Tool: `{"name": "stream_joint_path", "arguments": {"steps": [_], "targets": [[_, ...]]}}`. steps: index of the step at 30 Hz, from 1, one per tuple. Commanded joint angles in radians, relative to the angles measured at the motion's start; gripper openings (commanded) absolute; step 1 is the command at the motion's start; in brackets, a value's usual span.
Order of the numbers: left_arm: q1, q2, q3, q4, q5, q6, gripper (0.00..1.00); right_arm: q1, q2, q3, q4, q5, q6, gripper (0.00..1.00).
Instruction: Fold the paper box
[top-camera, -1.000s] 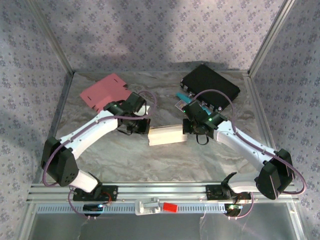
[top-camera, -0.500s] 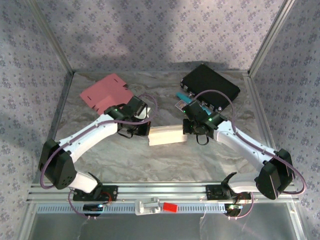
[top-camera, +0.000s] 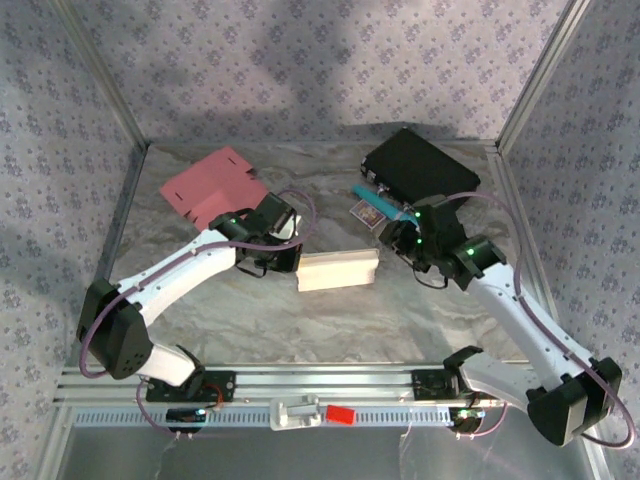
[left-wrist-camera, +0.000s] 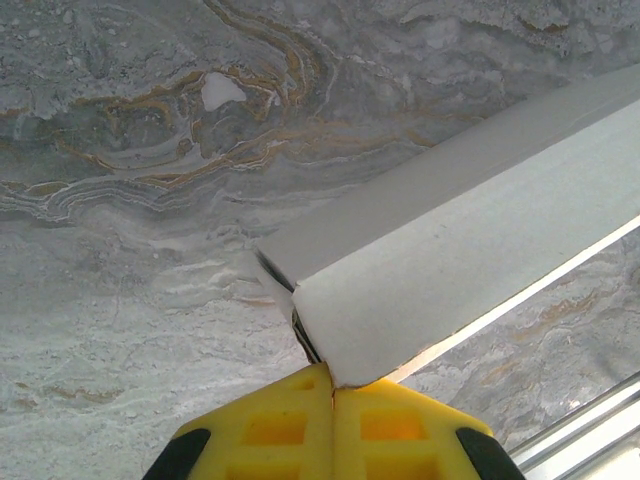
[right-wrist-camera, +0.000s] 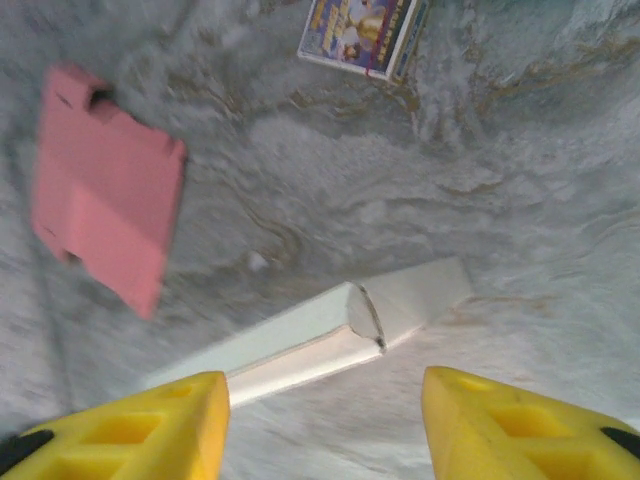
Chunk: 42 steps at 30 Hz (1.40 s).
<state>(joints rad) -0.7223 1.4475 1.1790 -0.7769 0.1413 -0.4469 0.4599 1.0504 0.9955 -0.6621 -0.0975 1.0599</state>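
Note:
The white paper box (top-camera: 338, 270) lies partly folded in the middle of the marble table (top-camera: 300, 330). My left gripper (top-camera: 285, 258) is at its left end. In the left wrist view the yellow fingers (left-wrist-camera: 270, 430) press together at the box's near corner (left-wrist-camera: 450, 270), pinching its edge. My right gripper (top-camera: 402, 240) hangs just right of the box, clear of it. In the right wrist view the jaws (right-wrist-camera: 322, 385) stand wide apart, nothing between them, and the box's open end (right-wrist-camera: 300, 345) lies beyond.
A flat pink cardboard sheet (top-camera: 212, 185) lies at the back left, also in the right wrist view (right-wrist-camera: 100, 210). A black case (top-camera: 420, 165) sits at the back right with a small printed packet (top-camera: 372, 205) in front of it. Patterned walls enclose the table.
The right gripper has let go of the box's right end, opened wide and drawn back to the right. The left gripper stays shut at the left end.

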Motion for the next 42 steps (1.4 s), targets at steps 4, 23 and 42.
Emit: {"name": "stream_joint_path", "arguments": {"steps": [4,23,42], "targets": [[-0.017,0.016,-0.026,-0.074,-0.012,-0.024,0.0,-0.013,0.045,-0.088,0.209,-0.146,0.418,0.6],[-0.023,0.015,-0.018,-0.077,-0.012,-0.025,0.0,-0.005,0.067,-0.227,0.238,-0.176,0.522,0.53],[0.013,-0.117,0.054,-0.068,0.039,-0.167,0.29,-0.001,0.06,-0.288,0.189,-0.146,0.5,0.33]]}}
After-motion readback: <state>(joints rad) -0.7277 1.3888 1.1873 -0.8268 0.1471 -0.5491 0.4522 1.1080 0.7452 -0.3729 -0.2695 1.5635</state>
